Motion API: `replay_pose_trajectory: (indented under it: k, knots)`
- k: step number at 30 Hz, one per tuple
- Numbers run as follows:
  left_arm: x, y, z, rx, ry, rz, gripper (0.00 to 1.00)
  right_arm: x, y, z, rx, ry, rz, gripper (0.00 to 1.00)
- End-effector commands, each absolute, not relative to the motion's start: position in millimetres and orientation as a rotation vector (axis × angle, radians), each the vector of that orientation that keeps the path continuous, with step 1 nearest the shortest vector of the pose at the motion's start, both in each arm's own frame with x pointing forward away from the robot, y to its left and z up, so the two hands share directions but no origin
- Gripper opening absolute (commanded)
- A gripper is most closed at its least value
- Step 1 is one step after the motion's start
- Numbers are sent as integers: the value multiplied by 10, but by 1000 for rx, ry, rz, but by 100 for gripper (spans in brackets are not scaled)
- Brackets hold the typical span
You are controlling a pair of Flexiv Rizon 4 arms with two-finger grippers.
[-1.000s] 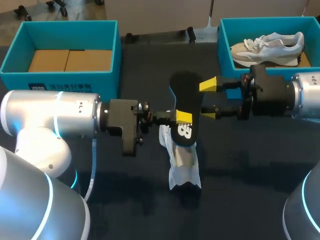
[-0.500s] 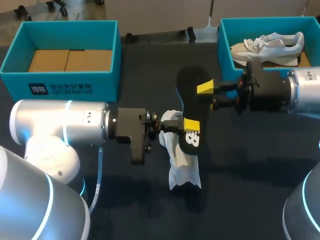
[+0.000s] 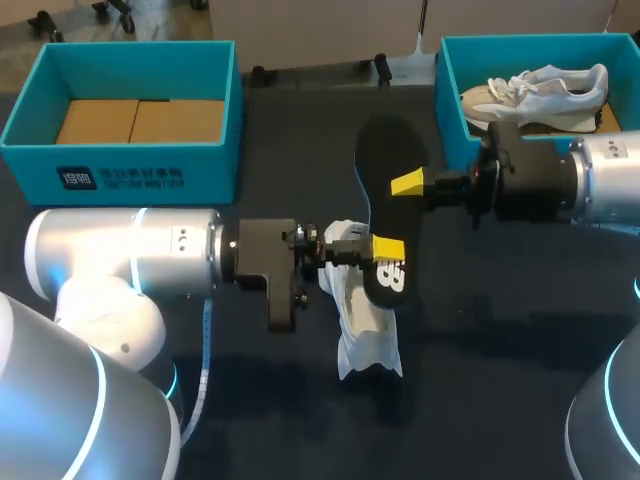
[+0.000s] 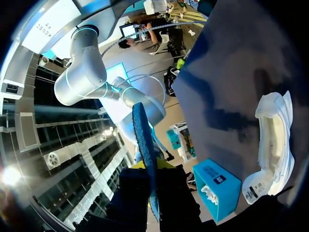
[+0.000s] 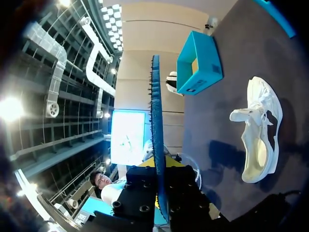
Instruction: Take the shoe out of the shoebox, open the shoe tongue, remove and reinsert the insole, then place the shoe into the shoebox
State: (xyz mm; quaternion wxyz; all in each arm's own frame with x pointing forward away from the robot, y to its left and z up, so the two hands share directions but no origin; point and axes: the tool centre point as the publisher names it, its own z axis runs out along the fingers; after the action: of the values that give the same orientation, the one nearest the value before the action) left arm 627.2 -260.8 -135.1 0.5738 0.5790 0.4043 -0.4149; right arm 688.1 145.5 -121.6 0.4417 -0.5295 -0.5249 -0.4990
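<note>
Insole: black on top with a white mark near one end, blue along the edge and underside. It is held up off the surface, above its middle, with its long axis running from the far edge towards the near edge.
Left end effector: clamped on the marked end of the insole, which sits edge-on between its fingers in the wrist view.
Right end effector: closed on the insole's side, further towards the far edge.
Shoe: white, lying on the surface just under the insole's near end, opening showing.
Second shoe: pale grey and white, in the blue shoebox at the far right corner.
Other box: blue, at the far left corner, brown card inside.
</note>
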Motion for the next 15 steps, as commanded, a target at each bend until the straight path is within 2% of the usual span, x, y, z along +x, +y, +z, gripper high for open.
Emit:
replay_pose_trajectory:
  k: [1,15]
  knots:
    - [6215,-2625,-1356,1334,976,-978,100,6885,1476,-1219,-1315,-1304,-1237,0]
    - [6447,-2004,-1435,1319,1128,-984,100,6852,1393,-1342,-1343,-1270,-1225,0]
